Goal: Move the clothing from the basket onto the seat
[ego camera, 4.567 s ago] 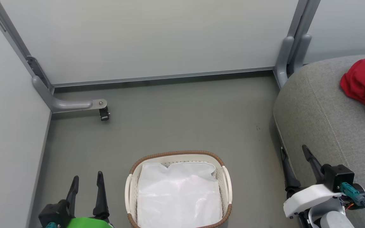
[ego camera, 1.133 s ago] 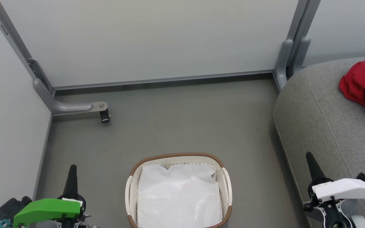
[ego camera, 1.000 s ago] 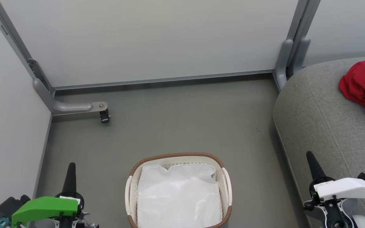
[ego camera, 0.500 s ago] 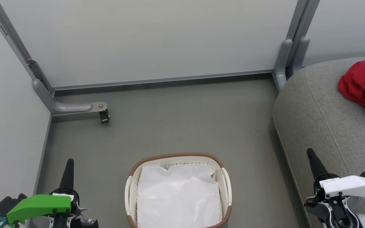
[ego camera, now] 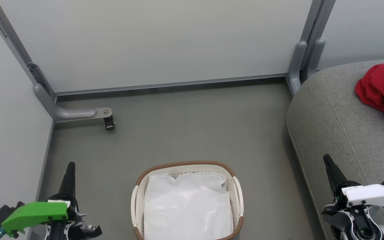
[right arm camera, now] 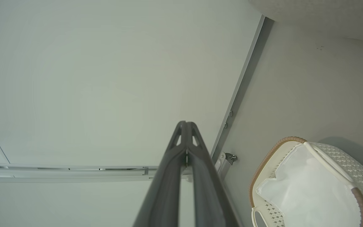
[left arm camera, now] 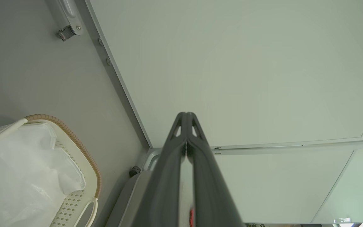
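Dark fingers of the left claw (ego camera: 70, 166) and right claw (ego camera: 328, 160), spread seconds ago, are now pressed together, empty. Red clothing (ego camera: 380, 88) is seen on the seat (ego camera: 338, 133); the basket (ego camera: 185, 164) is left with its liner (ego camera: 187, 203), so the task is judged finished.

Head downward, wrists wallward — basket (ego camera: 185, 163) common
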You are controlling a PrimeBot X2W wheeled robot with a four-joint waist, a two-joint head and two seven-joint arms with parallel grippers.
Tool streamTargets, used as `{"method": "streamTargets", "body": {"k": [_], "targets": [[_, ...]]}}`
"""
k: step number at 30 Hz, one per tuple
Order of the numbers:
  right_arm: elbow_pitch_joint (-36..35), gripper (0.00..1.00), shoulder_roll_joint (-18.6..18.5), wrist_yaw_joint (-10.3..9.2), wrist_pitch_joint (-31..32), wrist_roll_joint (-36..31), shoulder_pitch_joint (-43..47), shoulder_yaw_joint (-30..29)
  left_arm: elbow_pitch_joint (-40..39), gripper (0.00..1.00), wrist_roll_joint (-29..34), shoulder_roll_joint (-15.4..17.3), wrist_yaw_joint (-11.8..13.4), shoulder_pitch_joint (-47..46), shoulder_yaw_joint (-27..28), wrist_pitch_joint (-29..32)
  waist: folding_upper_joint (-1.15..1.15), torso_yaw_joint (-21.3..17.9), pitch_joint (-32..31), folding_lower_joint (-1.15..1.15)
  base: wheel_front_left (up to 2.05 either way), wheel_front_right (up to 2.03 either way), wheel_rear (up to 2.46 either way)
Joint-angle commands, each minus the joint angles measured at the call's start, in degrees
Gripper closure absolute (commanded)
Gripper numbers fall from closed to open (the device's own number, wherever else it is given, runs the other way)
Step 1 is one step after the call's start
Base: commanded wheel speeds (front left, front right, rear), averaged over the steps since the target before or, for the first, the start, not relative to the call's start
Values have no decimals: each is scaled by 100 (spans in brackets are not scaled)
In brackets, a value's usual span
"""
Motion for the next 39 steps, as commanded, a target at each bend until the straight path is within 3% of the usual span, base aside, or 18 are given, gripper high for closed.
{"method": "streamTargets", "body": {"k": [1, 20, 39], "targets": [[-50, 100, -35, -3, 40, 119, -94, -32, -49, 100, -109, 6, -34, -126, 26, 41, 0, -1, 0, 0, 0, 0, 0], [-100, 100, -41, -4, 249, 872, -103, -108, -74, 100, -797, 0, -78, -220, 149, 243, 0, -18, -5, 0, 0, 0, 0], [-97, 100, -41, -4, 239, 864, -101, -106, -69, 100, -788, 0, -75, -200, 144, 244, 0, -18, -6, 0, 0, 0, 0]]}}
